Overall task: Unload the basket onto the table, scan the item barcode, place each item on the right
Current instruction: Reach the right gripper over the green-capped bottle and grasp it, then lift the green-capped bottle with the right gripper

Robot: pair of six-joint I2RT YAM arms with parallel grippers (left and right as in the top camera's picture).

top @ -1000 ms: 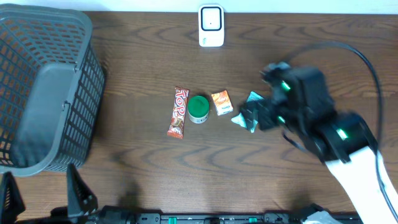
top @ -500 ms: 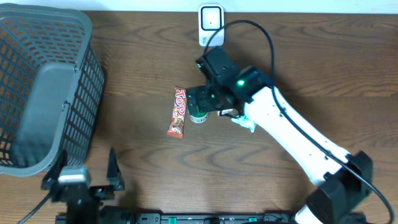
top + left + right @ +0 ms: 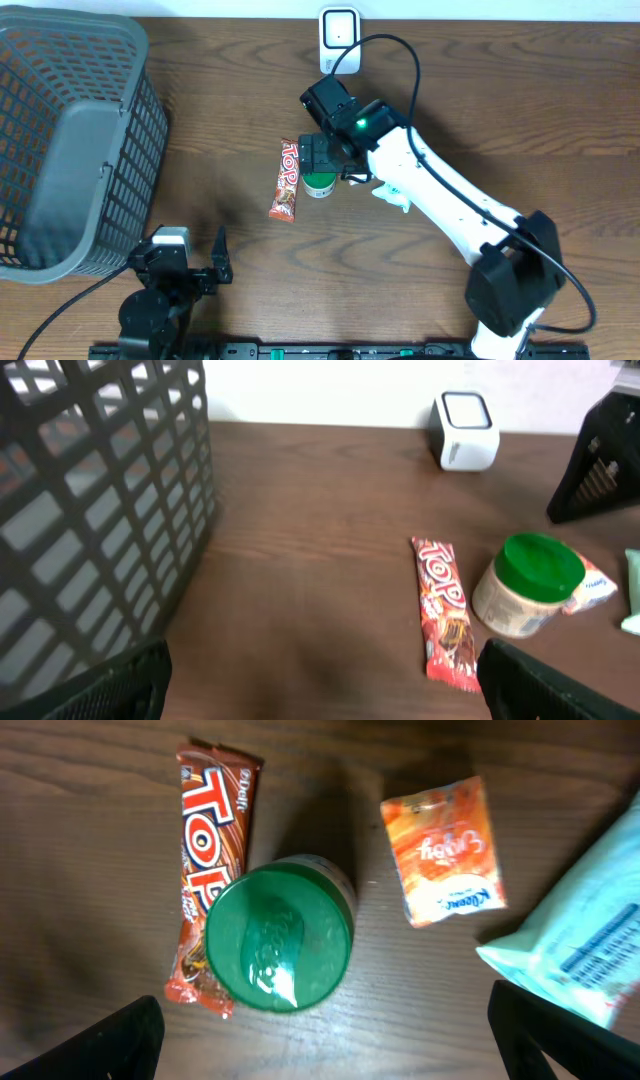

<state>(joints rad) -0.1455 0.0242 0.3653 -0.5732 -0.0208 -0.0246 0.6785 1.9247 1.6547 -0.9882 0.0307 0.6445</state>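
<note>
Dark wood-grain table, grey plastic basket — matt, glossy candy bar wrapper, shiny green plastic jar lid

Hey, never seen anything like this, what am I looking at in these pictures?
Two robot arms stand at a brown wooden table. One picture looks down from above; the other two come from cameras on each wrist. The right gripper hangs open over a green-lidded jar, beside a red TOP chocolate bar, an orange sachet and a pale blue tissue pack. The left gripper is open near the front edge. A dark grey mesh basket and a white scanner stand there. Nothing is held.
</note>
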